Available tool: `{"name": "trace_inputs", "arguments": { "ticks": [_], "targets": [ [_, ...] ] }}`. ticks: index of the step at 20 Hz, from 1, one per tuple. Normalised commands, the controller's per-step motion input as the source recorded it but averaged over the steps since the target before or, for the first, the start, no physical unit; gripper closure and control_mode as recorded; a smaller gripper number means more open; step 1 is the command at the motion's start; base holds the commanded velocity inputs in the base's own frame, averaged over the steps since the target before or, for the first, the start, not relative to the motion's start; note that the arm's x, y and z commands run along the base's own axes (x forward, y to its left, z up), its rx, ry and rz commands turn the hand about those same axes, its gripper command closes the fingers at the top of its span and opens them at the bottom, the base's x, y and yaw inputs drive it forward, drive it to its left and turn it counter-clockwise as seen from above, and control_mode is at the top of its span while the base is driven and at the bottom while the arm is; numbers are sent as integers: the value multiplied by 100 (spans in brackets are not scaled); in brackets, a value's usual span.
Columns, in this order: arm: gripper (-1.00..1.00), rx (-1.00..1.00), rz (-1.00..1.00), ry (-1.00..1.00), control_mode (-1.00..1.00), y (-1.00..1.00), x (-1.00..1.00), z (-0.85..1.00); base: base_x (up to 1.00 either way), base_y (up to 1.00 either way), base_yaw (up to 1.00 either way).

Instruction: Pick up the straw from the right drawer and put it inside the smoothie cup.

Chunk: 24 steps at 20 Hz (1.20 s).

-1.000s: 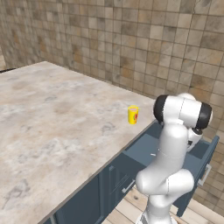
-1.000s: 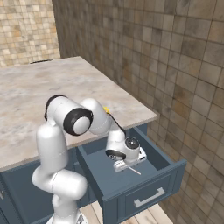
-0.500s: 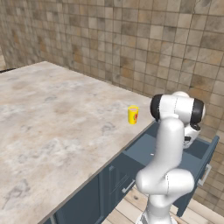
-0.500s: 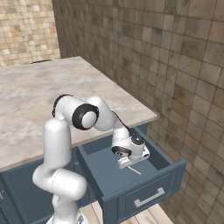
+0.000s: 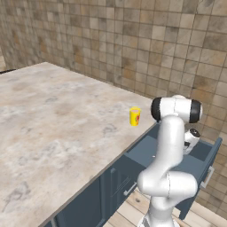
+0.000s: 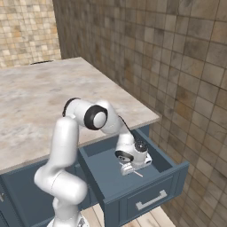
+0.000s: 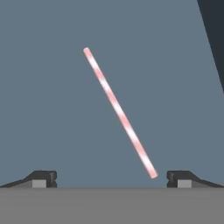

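Tool (image 7: 111, 178) gaping wide and empty over the drawer (image 6: 153, 195), straw (image 7: 119, 112) lying slantwise between its tips, probably untouched.

Flat, even rendered light in all views, no glare or blown highlights; the counter (image 5: 57, 128) and tiled wall (image 6: 177, 66) read clearly with only soft shading. Open drawer (image 6: 133, 177) interior is darker, shaded under the arm. Hand view is soft: the straw (image 7: 119, 111) has fuzzy edges on a uniform blue-grey floor, no visible shadow or edge distortion.
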Motion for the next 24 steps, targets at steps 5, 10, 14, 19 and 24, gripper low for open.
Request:
{"name": "trace_inputs", "arguments": {
  "ticks": [5,10,14,19,24],
  "targets": [
    [-100,0,2,0,-100,0,11,-34,0,0,0],
    [-100,0,2,0,-100,0,14,-26,0,0,0],
    [-100,2,2,0,-100,-1,25,-15,0,0,0],
    [-100,2,3,0,-100,-12,25,-14,0,0,0],
    [-100,2,4,0,-100,-21,19,-24,0,0,0]
  ]
}}
